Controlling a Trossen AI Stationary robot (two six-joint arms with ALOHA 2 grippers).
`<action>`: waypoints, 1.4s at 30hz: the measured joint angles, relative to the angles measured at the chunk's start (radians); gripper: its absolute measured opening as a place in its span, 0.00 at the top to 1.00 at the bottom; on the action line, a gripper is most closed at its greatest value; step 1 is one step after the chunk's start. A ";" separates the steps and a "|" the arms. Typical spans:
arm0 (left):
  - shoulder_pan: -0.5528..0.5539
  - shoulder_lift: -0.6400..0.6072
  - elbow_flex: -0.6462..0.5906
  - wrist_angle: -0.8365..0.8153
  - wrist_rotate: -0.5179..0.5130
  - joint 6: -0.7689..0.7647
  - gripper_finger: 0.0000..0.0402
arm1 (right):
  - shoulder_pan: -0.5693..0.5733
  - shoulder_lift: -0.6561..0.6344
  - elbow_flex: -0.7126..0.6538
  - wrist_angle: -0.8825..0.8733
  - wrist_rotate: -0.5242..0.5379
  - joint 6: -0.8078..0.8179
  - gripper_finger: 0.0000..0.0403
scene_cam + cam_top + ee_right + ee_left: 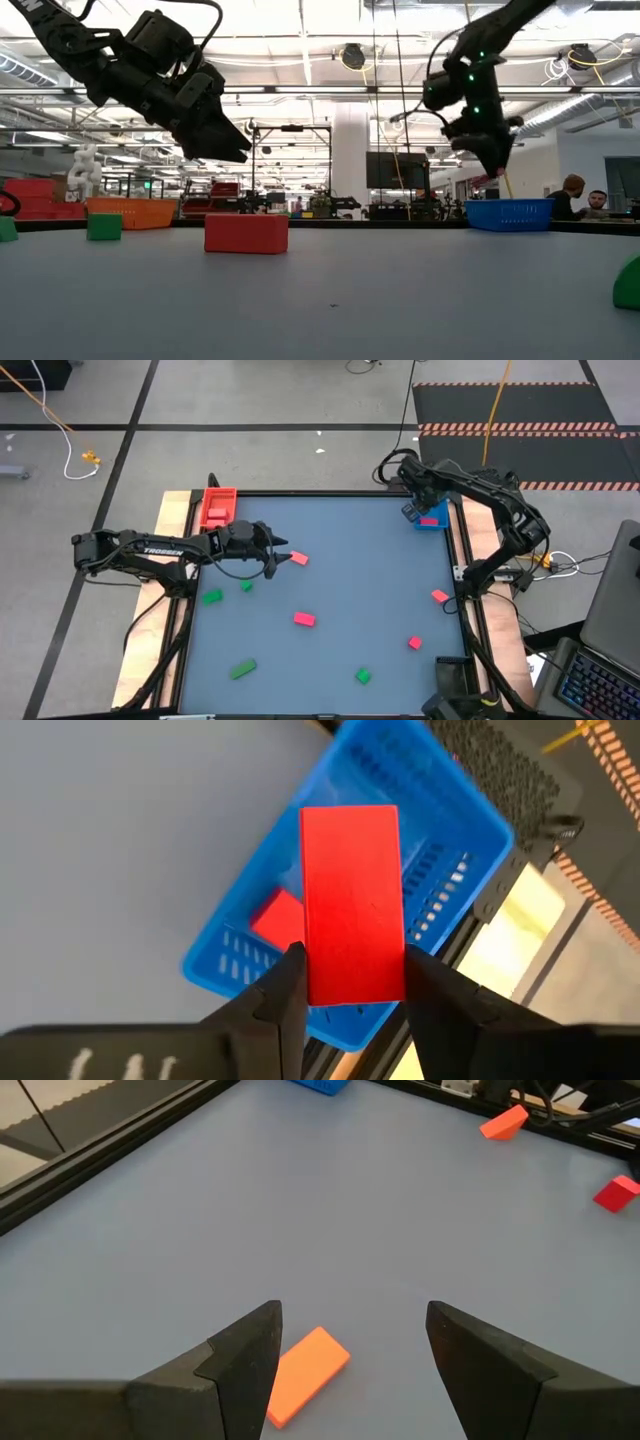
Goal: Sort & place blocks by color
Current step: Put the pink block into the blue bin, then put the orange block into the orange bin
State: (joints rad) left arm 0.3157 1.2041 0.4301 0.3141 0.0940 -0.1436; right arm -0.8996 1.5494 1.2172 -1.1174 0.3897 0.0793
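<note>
Between the right gripper's (345, 982) fingers a red bar (352, 900) is clamped, held above the blue tray (440, 810) with one block (277, 918) inside. Left gripper (350, 1350) is spread wide over an orange bar (303, 1375).

left gripper (235, 150) high over table (330, 300), tilted down toward picture's right, fingertips close together; whether they are parted cannot be told. right gripper (493, 160) hangs above blue tray (509, 214), pointing down. red block (246, 232) rests on table below left gripper, not touching. green block (104, 226) nearer picture's left, another green block (7, 229) at left edge, third green block (628, 285) at right edge. orange tray (130, 212) behind. two people (583, 197) beyond blue tray.
</note>
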 joint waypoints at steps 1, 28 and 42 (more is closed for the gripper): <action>0.000 0.000 0.000 0.000 0.000 0.000 0.38 | -0.004 0.000 -0.015 0.008 0.001 0.003 0.65; -0.004 0.025 0.046 -0.117 -0.006 0.204 0.38 | 0.038 -0.224 -0.072 0.463 -0.467 -0.091 0.33; 0.079 0.378 0.400 -0.482 0.077 0.402 0.38 | 0.356 -0.243 -0.116 0.770 -0.526 -0.027 0.33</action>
State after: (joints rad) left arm 0.3948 1.5823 0.8299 -0.1677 0.1715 0.2587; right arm -0.5433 1.3067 1.1016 -0.3470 -0.1360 0.0520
